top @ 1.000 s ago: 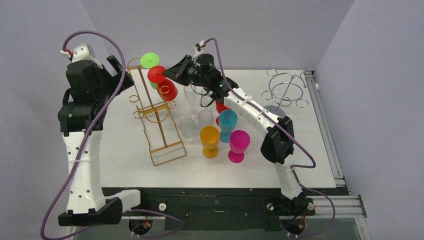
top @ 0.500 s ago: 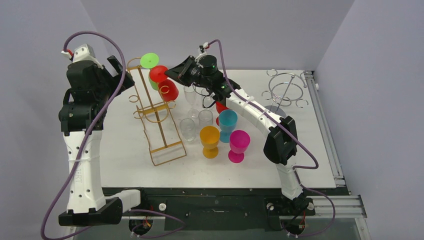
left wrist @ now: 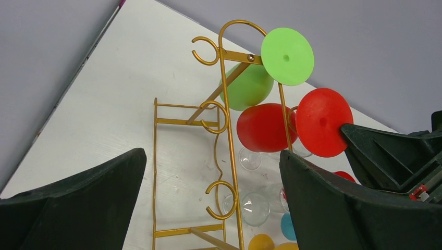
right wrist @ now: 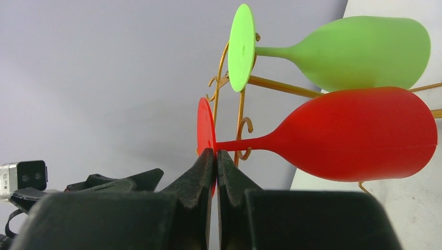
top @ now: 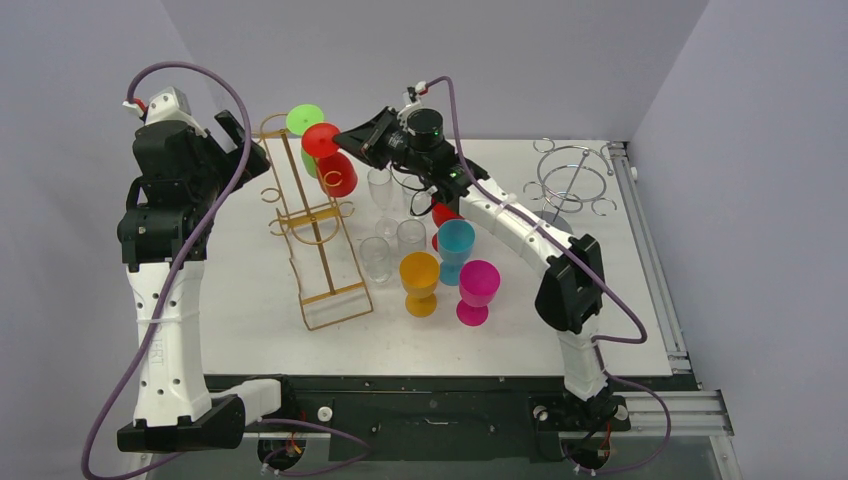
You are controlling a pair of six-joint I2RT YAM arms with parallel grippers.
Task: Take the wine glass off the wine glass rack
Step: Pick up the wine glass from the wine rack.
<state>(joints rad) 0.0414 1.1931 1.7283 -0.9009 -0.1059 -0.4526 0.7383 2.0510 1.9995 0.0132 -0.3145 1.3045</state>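
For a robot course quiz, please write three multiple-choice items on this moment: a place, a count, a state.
1. Where does the right gripper hold the red wine glass? A. bowl B. foot disc C. stem
2. How many glasses hang on the gold rack? A. one B. two C. four
3. The left gripper is: A. open, holding nothing B. shut on the rack C. shut on a clear glass
Answers: 1 B, it is shut on the disc's edge; 2 B, the green glass and the red one; 3 A, its fingers stand wide apart.
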